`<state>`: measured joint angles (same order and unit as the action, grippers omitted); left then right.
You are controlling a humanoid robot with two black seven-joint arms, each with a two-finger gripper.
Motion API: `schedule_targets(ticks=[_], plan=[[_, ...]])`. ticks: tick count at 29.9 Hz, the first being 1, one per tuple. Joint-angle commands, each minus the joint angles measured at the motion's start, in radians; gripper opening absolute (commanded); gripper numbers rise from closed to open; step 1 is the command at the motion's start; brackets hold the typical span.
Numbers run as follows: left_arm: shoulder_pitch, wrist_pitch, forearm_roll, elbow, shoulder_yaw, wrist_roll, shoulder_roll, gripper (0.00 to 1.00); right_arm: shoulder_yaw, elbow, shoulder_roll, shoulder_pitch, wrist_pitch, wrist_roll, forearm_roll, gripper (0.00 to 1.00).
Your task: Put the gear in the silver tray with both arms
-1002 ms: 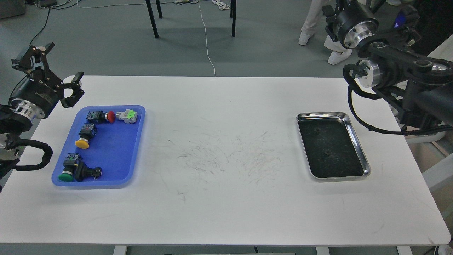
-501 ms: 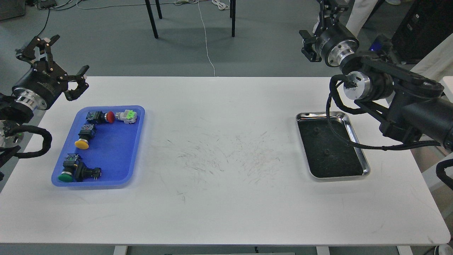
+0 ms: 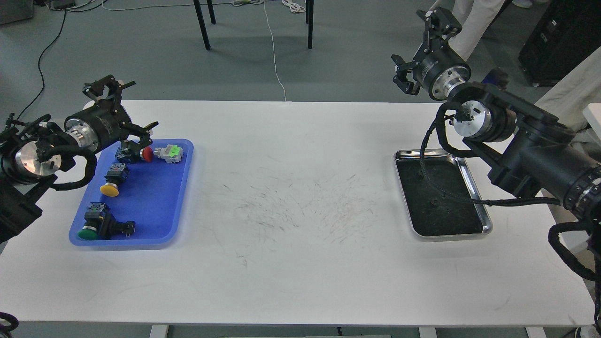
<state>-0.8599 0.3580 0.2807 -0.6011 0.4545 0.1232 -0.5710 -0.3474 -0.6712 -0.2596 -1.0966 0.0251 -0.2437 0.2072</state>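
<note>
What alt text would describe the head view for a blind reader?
Two black robot arms reach over a white table: the open left tool hovers above a blue tray of push-button switches, the open right tool beyond an empty silver tray.

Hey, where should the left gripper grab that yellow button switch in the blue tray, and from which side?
Probably by the black body of the yellow button switch, coming straight down from above. It lies on its side in the blue tray, yellow cap toward the near edge; the boxy body offers flatter sides than the rounded cap. The left gripper, open, is already over the tray's far end.
</note>
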Motion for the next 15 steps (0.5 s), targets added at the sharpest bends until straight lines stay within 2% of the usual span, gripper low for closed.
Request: schedule_targets(ticks=[1, 4, 10, 15], plan=[[0.001, -0.008, -0.005, 0.001, 0.050, -0.014, -0.003, 0.99, -0.022, 0.004, 0.029, 0.000, -0.007, -0.006, -0.005, 0.99], [0.004, -0.004, -0.002, 0.004, 0.055, -0.022, -0.003, 0.99, -0.025, 0.012, 0.054, -0.003, -0.011, -0.009, -0.006, 0.99], [0.012, -0.010, -0.005, 0.004, 0.058, -0.082, -0.003, 0.99, -0.036, 0.013, 0.060, 0.001, -0.013, -0.011, -0.006, 0.99], [0.002, -0.033, -0.011, 0.017, 0.058, -0.086, 0.003, 0.99, -0.022, 0.012, 0.056, 0.006, -0.013, -0.011, -0.011, 0.99]])
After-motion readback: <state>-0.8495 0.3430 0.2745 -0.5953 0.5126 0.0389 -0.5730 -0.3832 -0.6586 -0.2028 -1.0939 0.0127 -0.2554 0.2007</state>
